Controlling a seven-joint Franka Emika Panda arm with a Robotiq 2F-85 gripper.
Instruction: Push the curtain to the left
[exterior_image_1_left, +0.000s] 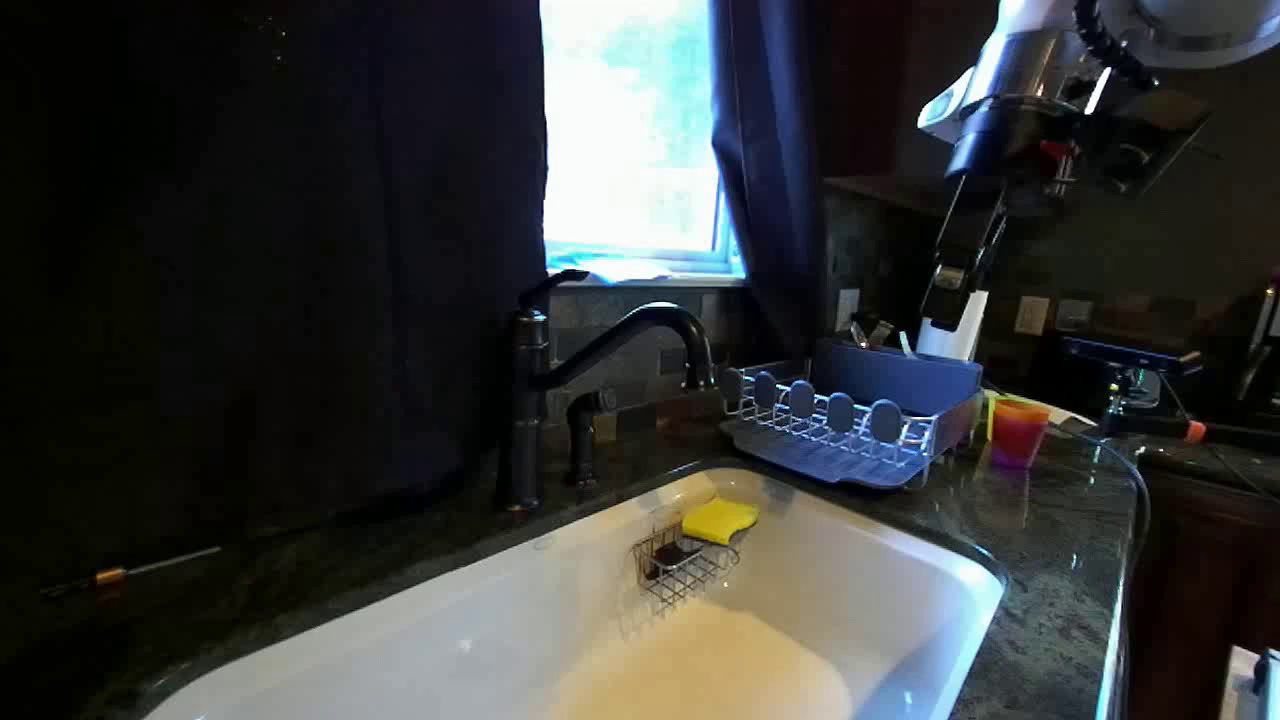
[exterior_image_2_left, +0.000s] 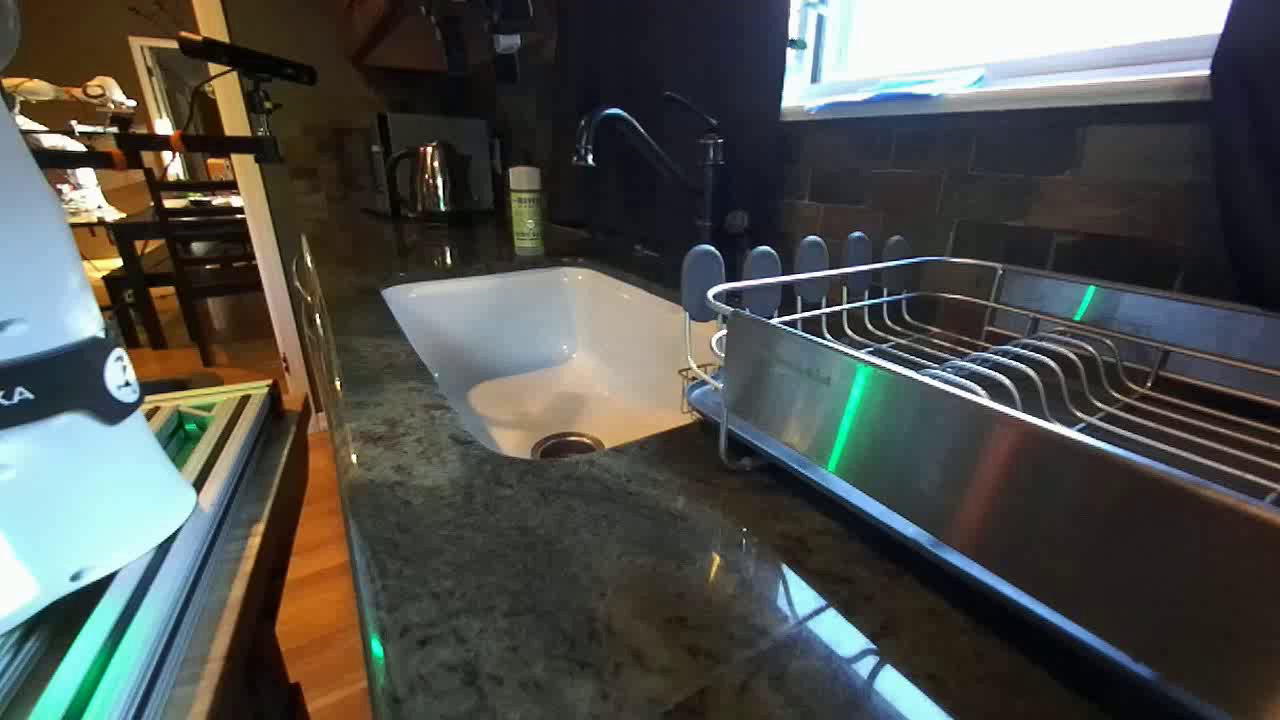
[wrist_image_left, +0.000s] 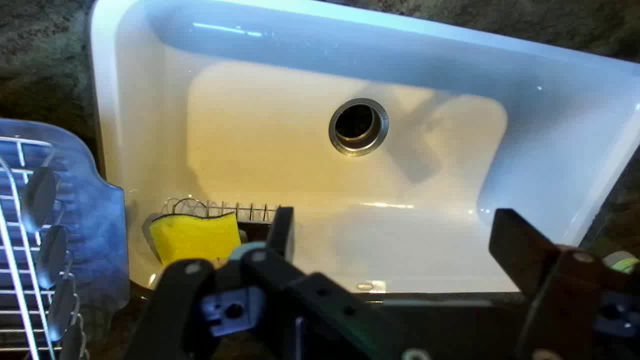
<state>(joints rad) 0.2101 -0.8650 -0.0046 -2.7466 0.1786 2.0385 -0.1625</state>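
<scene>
The curtain (exterior_image_1_left: 270, 260) is a large, almost black drape that fills the left of an exterior view, left of the bright window. It also shows as a dark area behind the faucet in an exterior view (exterior_image_2_left: 650, 70). My gripper (exterior_image_1_left: 950, 290) hangs pointing down at the upper right, well apart from the curtain. Its fingers partly show at the top edge of an exterior view (exterior_image_2_left: 482, 62). In the wrist view the gripper (wrist_image_left: 392, 232) is open, with nothing between its fingers and the white sink below. I cannot make out the curtain in the wrist view.
The black faucet (exterior_image_1_left: 525, 410) stands in front of the curtain. A narrower dark blue curtain strip (exterior_image_1_left: 770, 150) hangs right of the window (exterior_image_1_left: 630, 130). A dish rack (exterior_image_1_left: 850, 420), a red-orange cup (exterior_image_1_left: 1018, 432) and the sink (wrist_image_left: 350, 190) with a yellow sponge (wrist_image_left: 195, 237) are nearby.
</scene>
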